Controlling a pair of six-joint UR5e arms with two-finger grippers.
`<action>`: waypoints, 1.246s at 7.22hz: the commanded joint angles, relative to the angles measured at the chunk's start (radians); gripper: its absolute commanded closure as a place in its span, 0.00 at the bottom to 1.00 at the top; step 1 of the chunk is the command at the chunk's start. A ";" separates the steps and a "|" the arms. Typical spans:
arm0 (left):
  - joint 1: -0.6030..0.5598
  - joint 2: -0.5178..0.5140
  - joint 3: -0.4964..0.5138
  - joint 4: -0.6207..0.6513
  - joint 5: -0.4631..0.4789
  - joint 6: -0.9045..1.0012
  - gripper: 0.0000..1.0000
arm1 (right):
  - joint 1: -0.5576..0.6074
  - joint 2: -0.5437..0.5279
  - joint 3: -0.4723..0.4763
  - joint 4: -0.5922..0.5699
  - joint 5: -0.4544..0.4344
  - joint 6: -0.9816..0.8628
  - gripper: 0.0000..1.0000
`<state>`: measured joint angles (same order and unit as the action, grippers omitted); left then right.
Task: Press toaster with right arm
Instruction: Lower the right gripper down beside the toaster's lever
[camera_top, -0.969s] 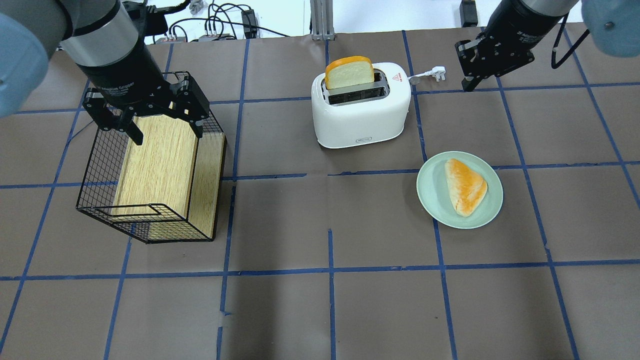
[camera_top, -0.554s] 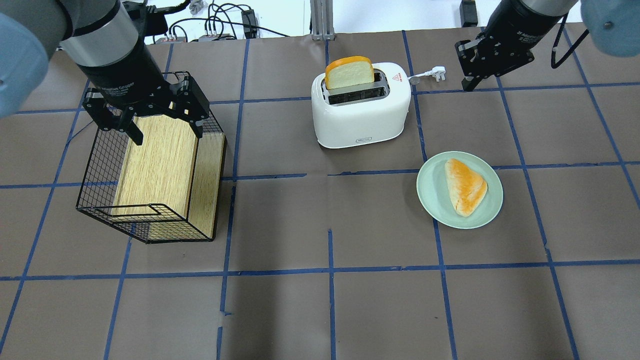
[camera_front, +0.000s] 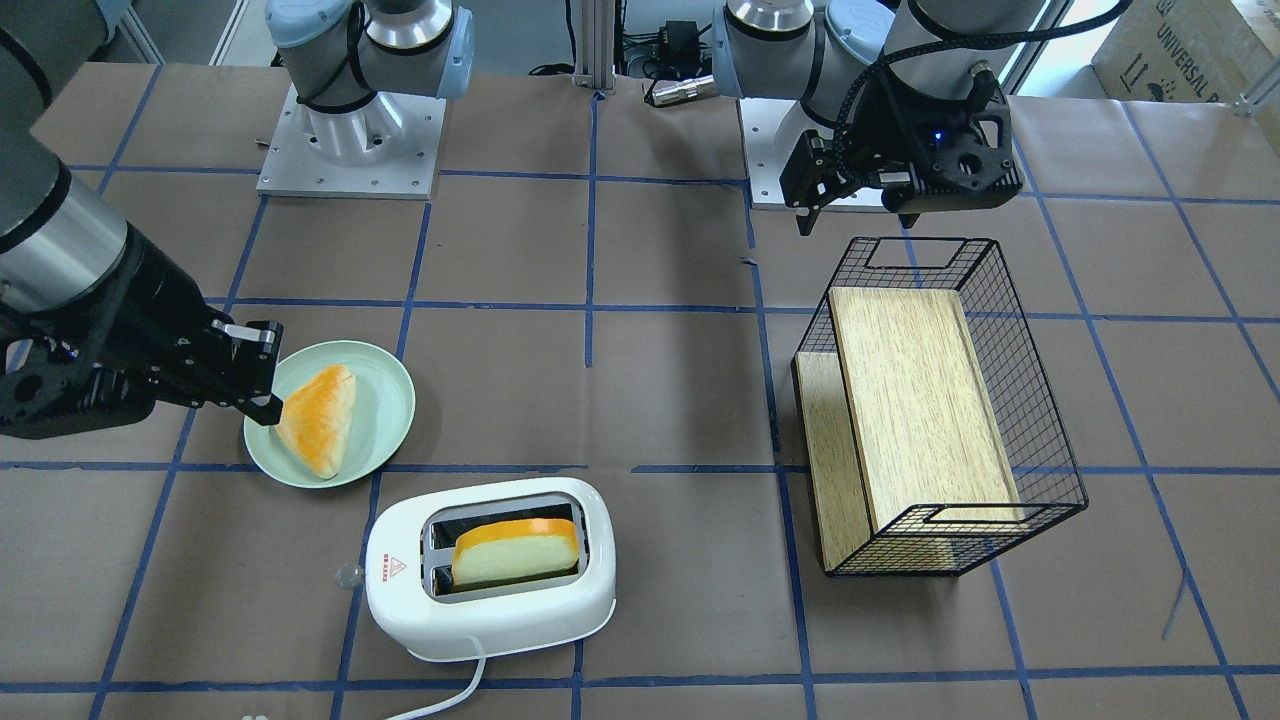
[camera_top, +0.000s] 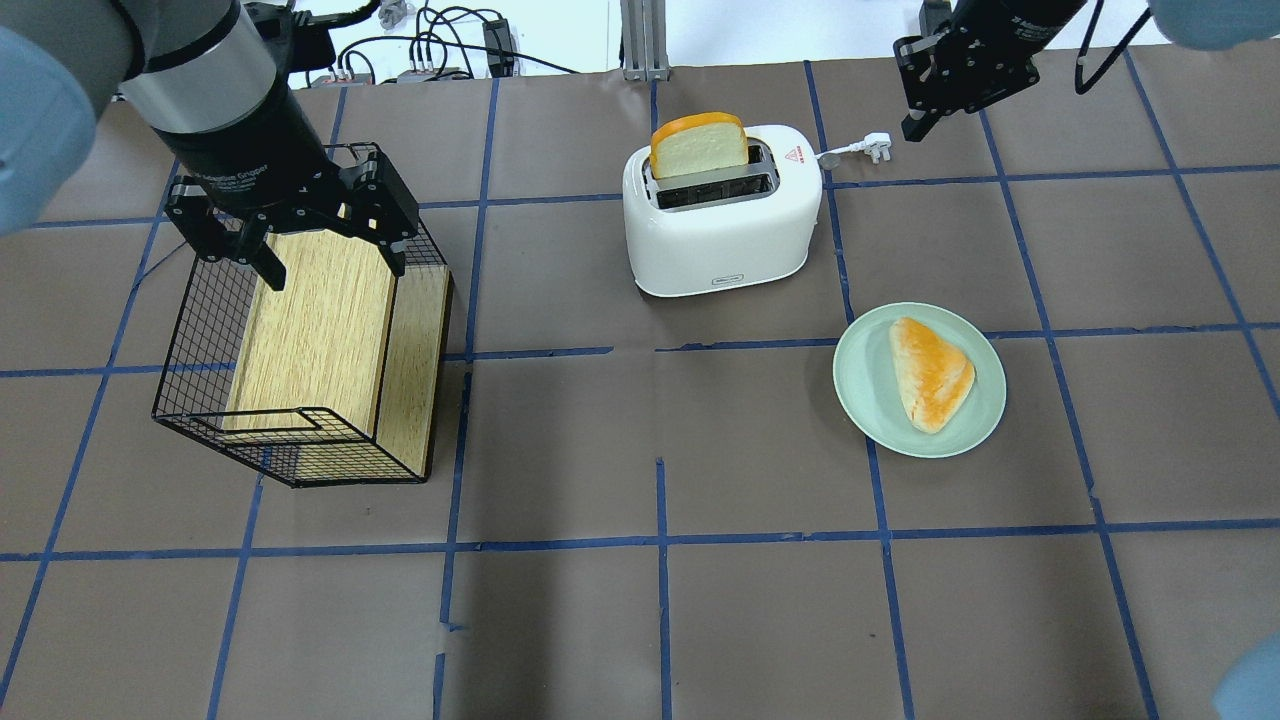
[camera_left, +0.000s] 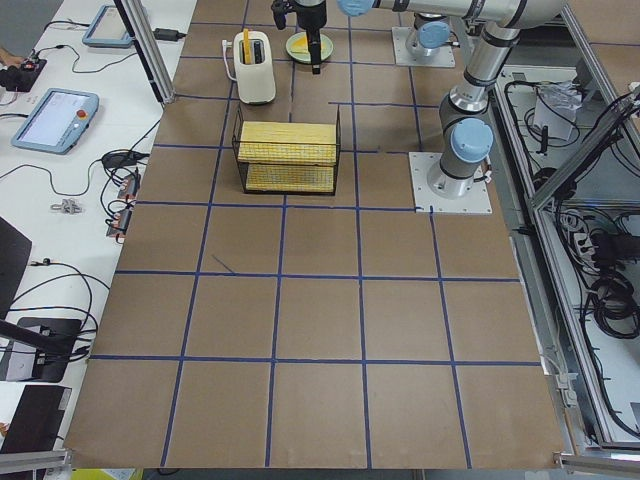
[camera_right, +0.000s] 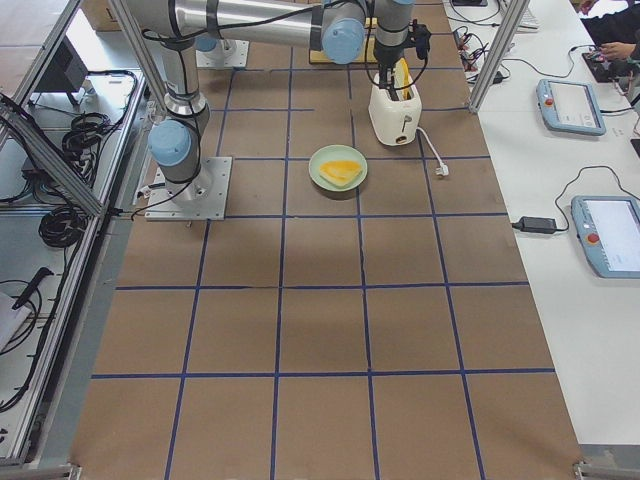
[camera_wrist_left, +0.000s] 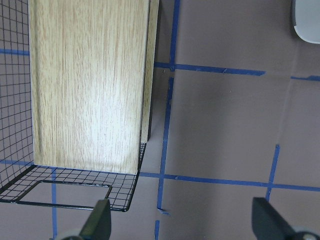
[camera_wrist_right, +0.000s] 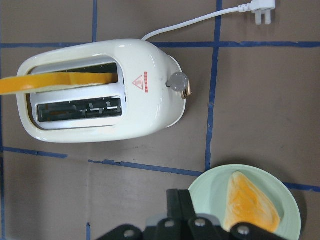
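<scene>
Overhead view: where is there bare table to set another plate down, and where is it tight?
Bare: the whole lower half of the table, below the wire basket and plate, and the strip between basket and toaster. Crowded: right of the toaster, with the plug, plate and right gripper.

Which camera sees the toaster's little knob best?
The right wrist-mounted view. It looks straight down on the toaster from close by, so the knob shows large and sharp. The front-facing and overhead views show it only as a tiny bump at the toaster's end; in the side views it is too small to tell.
</scene>
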<state>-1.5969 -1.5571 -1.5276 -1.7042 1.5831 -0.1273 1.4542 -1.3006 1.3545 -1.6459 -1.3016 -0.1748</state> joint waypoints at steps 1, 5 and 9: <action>0.000 0.000 0.000 0.000 0.000 0.000 0.00 | 0.000 0.128 -0.067 0.003 0.063 -0.005 0.95; 0.000 0.000 0.001 0.001 0.000 0.000 0.00 | 0.000 0.288 -0.144 0.004 0.088 -0.022 0.95; 0.000 0.000 0.000 0.001 0.000 0.000 0.00 | 0.009 0.325 -0.149 0.005 0.090 -0.022 0.95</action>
<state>-1.5968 -1.5570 -1.5273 -1.7037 1.5831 -0.1273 1.4625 -0.9961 1.2104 -1.6410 -1.2133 -0.1964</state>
